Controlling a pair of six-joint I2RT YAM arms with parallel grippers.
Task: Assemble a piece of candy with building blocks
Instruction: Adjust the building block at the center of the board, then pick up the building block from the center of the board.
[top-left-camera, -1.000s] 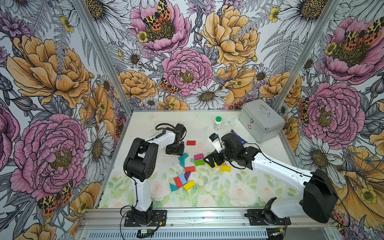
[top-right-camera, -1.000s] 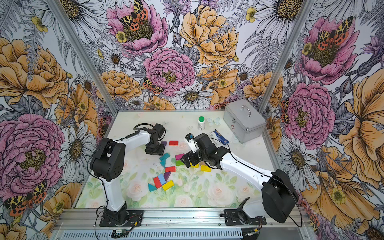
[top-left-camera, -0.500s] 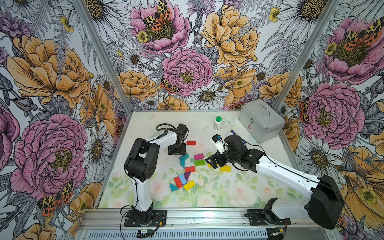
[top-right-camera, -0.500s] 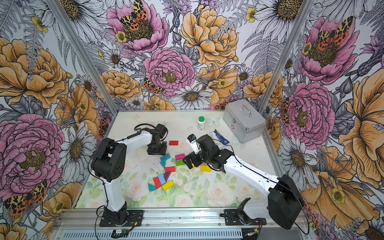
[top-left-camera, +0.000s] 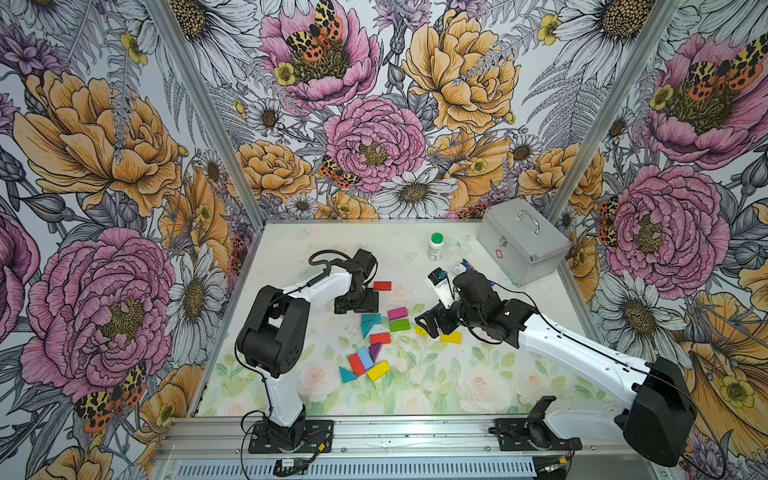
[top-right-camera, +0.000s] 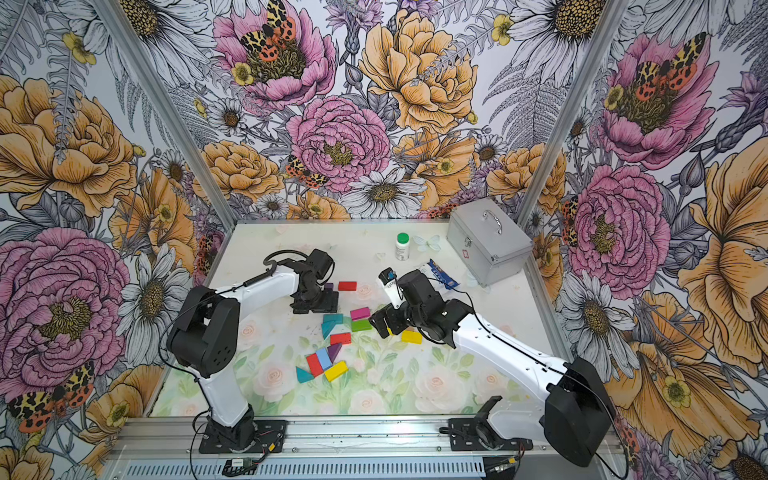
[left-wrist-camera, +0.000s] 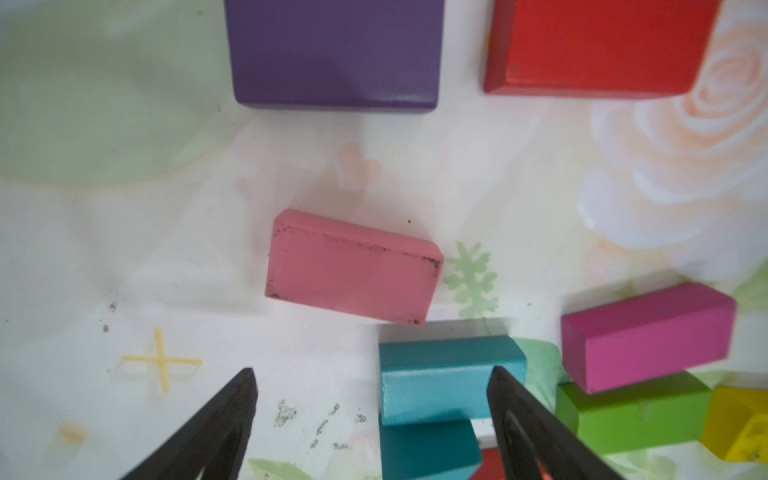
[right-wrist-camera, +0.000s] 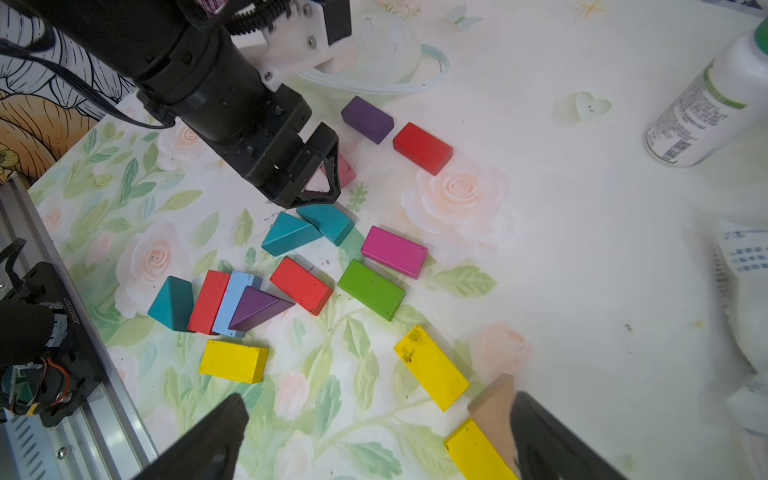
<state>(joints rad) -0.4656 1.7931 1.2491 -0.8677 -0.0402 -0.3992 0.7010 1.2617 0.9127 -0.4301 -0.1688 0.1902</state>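
Floral tabletop (top-left-camera: 436, 386). Left hand (left-wrist-camera: 372, 374) wide, narrower a second ago; pink block (left-wrist-camera: 353, 266) free just beyond its fingertips. Right hand (right-wrist-camera: 378, 401) wide beside tan block (right-wrist-camera: 494, 411). Sixteen building blocks (right-wrist-camera: 370, 289); red, yellow, teal three each.

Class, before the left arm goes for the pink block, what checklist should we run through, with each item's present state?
1. Left gripper open, empty: ok.
2. Pink rectangular block lying flat, top unobstructed: ok.
3. Teal rectangular block clear of left gripper: cannot tell; one fingertip overlaps it in the left wrist view.
4. Right gripper open: ok.
5. Tan triangular block clear of right gripper: cannot tell.
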